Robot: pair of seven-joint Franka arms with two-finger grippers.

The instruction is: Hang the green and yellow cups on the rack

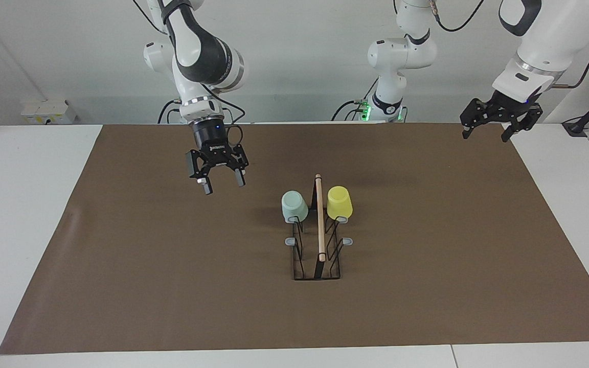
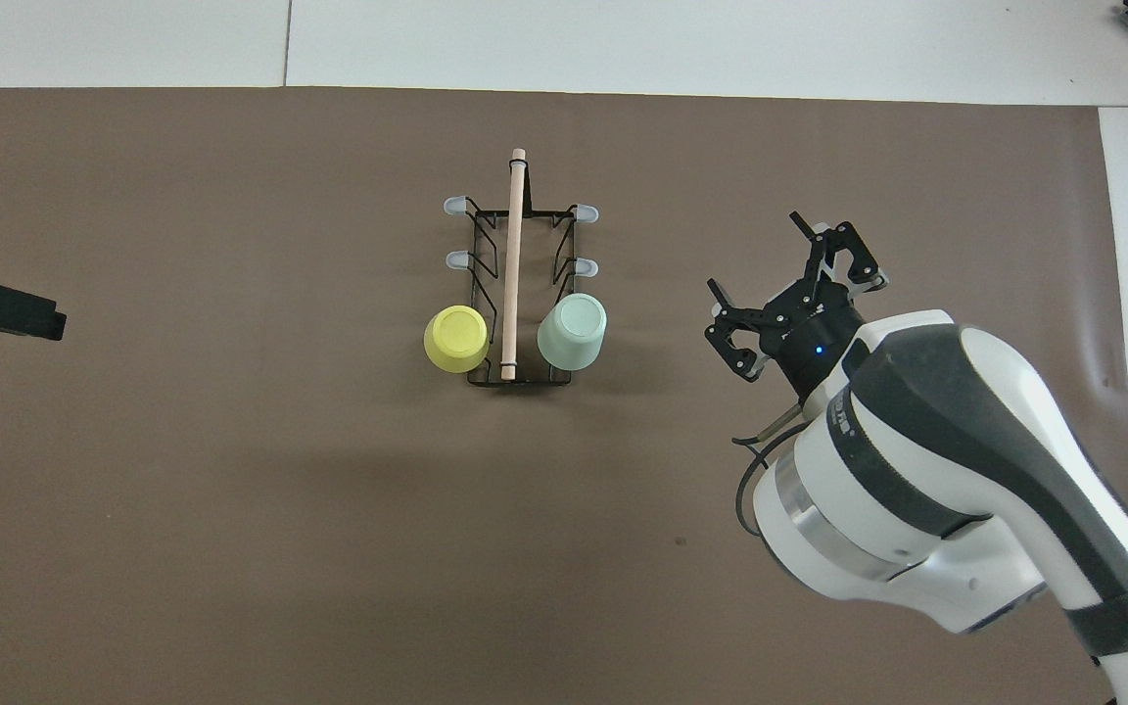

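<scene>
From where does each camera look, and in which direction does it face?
Facing view: high across the table, facing the robots; both arms show, right end effector and left end effector open in the air.
Overhead view: above the robots' end, looking steeply down; the right arm and the left end effector's tip show.
Shared: black wire rack holding pale mint green plastic cup and bright yellow plastic cup.
</scene>
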